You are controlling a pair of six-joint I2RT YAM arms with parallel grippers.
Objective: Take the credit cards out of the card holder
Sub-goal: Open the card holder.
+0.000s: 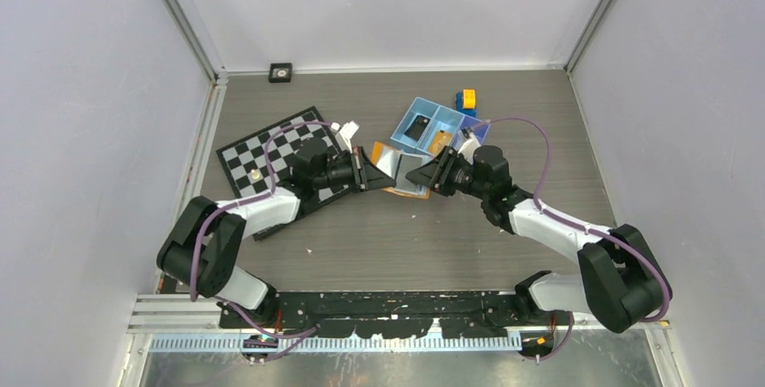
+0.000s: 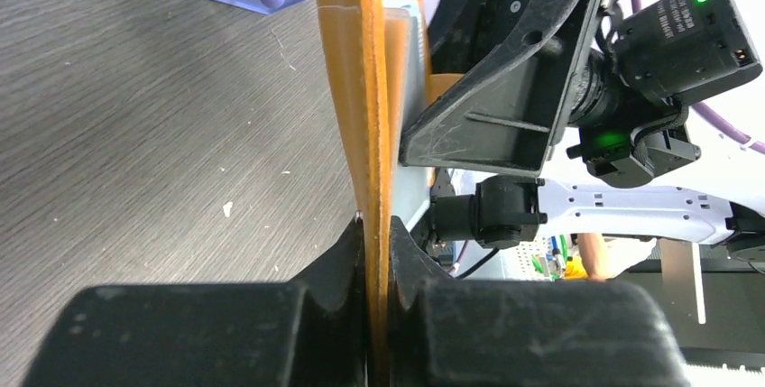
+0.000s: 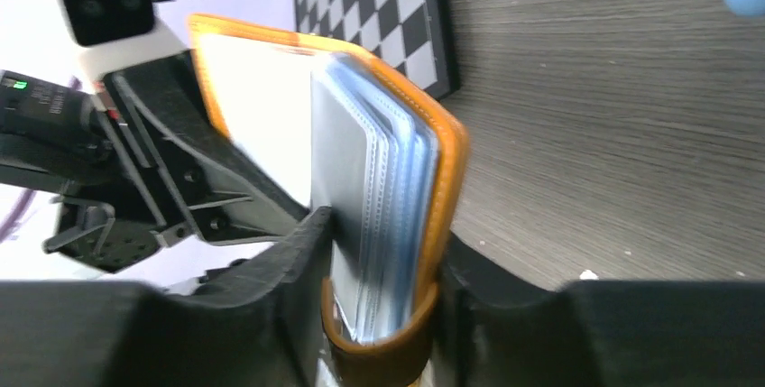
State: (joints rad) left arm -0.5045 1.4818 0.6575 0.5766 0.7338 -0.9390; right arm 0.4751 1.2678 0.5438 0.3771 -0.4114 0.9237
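The orange card holder [image 1: 398, 169] hangs open above the table between my two grippers, its grey-clear sleeves showing. My left gripper [image 1: 368, 175] is shut on one thin orange cover [image 2: 365, 89], pinched between its jaws [image 2: 377, 234]. My right gripper [image 1: 420, 175] faces it from the other side. Its jaws [image 3: 386, 235] stand apart around the fanned sleeves [image 3: 379, 179], the other cover [image 3: 444, 179] and the curved closing tab, close against both sides without squeezing. I cannot make out credit cards inside the sleeves.
A blue three-compartment tray [image 1: 431, 115] sits just behind the grippers, with a dark flat item and a tan one in it. A yellow-and-blue block [image 1: 467, 100] stands beyond it. A chessboard [image 1: 271, 152] lies under the left arm. A small black object [image 1: 281, 72] rests by the back wall.
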